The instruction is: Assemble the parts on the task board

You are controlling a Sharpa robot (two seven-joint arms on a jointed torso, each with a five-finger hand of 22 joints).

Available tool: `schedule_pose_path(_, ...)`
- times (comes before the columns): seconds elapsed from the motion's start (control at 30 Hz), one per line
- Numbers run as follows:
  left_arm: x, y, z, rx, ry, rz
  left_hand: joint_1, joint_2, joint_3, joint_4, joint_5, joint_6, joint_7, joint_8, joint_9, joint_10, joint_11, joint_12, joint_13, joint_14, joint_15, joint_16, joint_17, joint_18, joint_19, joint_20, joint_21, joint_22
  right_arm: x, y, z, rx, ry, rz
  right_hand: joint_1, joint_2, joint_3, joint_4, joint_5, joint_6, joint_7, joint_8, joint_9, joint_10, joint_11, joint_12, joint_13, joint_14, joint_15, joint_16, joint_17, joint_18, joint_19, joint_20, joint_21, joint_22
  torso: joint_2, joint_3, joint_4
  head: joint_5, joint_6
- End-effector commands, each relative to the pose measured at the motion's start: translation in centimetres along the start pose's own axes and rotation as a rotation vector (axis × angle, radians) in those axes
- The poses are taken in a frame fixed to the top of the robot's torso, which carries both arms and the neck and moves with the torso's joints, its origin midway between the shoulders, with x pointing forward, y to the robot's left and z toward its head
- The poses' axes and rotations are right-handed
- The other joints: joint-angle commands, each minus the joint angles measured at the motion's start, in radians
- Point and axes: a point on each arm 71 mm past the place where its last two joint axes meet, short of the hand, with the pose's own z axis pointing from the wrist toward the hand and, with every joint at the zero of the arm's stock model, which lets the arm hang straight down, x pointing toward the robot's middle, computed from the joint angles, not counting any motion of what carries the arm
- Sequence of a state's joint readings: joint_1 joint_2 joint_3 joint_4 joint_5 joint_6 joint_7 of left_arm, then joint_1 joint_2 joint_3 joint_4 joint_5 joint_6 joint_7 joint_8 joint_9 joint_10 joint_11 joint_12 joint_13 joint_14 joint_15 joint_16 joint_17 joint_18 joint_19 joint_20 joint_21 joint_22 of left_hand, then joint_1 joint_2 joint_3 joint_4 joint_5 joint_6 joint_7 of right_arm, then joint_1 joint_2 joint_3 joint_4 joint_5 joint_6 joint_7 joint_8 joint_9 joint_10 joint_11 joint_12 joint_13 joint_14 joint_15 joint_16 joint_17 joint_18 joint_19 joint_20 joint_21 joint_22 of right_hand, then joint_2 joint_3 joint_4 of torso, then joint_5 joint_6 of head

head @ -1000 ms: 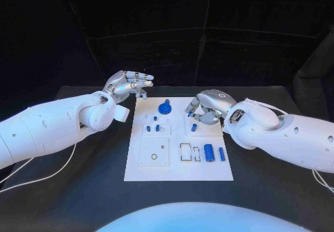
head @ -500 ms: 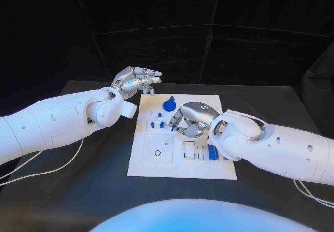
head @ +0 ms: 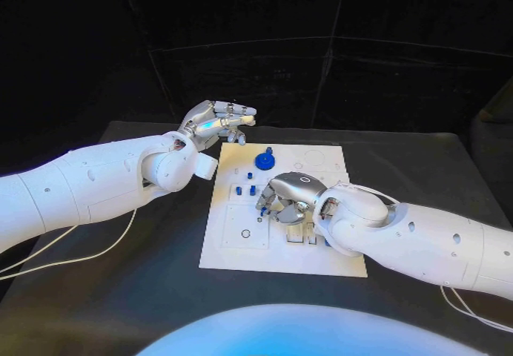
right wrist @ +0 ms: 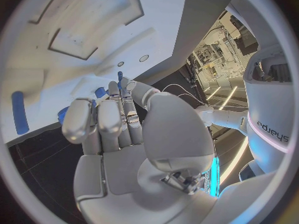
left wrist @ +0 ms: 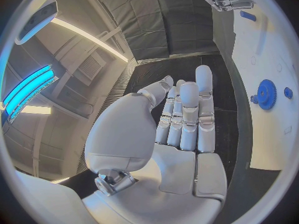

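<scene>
Peg (head: 263, 211) between right fingers (head: 270, 202) (pinched)

Looks like a robotics lab or test cell. Black worktop (head: 128, 282) ringed by dark curtain panels (head: 321, 74), a staged backdrop rather than a lived-in room. Carries a white task board (head: 321, 259) with cut-out recesses and small blue parts (head: 265, 162), a bench-test fixture. Beyond the curtains, in the wrist views: long ceiling strip lights (left wrist: 87, 35), a wall vent (left wrist: 90, 67), and racks of equipment (right wrist: 215, 47).
</scene>
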State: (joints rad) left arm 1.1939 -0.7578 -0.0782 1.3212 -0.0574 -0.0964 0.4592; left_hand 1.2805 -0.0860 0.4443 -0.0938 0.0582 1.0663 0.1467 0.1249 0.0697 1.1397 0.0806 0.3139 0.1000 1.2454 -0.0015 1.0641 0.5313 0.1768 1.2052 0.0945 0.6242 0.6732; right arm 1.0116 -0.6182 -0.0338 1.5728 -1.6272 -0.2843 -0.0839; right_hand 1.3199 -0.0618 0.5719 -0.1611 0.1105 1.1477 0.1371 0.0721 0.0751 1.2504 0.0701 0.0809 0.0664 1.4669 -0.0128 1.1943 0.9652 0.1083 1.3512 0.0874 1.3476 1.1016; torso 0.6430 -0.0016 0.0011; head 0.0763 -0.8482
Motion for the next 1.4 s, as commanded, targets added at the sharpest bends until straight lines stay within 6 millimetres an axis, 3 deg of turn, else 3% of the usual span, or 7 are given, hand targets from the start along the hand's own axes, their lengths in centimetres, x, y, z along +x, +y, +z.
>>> schedule_pose_path(0.03, 0.11, -0.20, 0.09, 0.017, 0.000, -0.013, -0.010, 0.001, -0.006, 0.001, -0.002, -0.006, 0.004, 0.006, -0.001, -0.007, -0.003, 0.006, 0.001, -0.007, 0.000, -0.003, -0.002, 0.006, -0.004, 0.005, -0.003, -0.002, 0.19, 0.22, 0.16, -0.010, 0.019, -0.021, 0.001, -0.007, 0.005, 0.001, 0.002, 0.002, 0.008, -0.007, 0.000, 0.006, 0.001, -0.005, 0.001, 0.019, -0.003, 0.003, -0.001, -0.017, 0.006, 0.000, 0.005, 0.000, 0.001, 0.0007, -0.0012, 0.003, -0.003)
schedule_pose_path(0.7, 0.04, -0.08, 0.15, 0.006, 0.008, -0.016, -0.016, 0.002, -0.014, 0.007, -0.002, -0.008, 0.004, 0.007, -0.001, -0.010, -0.002, 0.009, 0.002, -0.007, 0.001, -0.003, -0.003, 0.006, -0.003, 0.006, -0.007, -0.004, 0.78, 0.53, 0.54, -0.010, 0.055, -0.027, -0.003, -0.009, 0.004, 0.001, 0.003, 0.000, 0.008, -0.007, 0.000, 0.005, 0.001, -0.006, 0.001, 0.019, -0.002, 0.003, -0.003, -0.017, 0.006, 0.001, 0.006, 0.001, 0.001, 0.0000, -0.0013, 0.013, -0.010)
schedule_pose_path(1.4, -0.15, 0.00, 0.16, -0.002, 0.010, -0.017, -0.017, 0.002, -0.018, 0.007, -0.002, -0.010, 0.005, 0.007, -0.002, -0.012, -0.002, 0.009, 0.001, -0.008, 0.001, -0.003, -0.005, 0.006, -0.003, 0.006, -0.008, -0.006, 1.16, 0.51, 0.90, -0.006, 0.080, -0.089, -0.005, -0.011, 0.003, 0.002, 0.003, 0.000, 0.008, -0.007, 0.000, 0.005, 0.002, -0.006, 0.001, 0.018, -0.002, 0.003, -0.005, -0.016, 0.004, 0.002, 0.006, -0.001, 0.001, -0.0004, -0.0017, 0.014, -0.018)
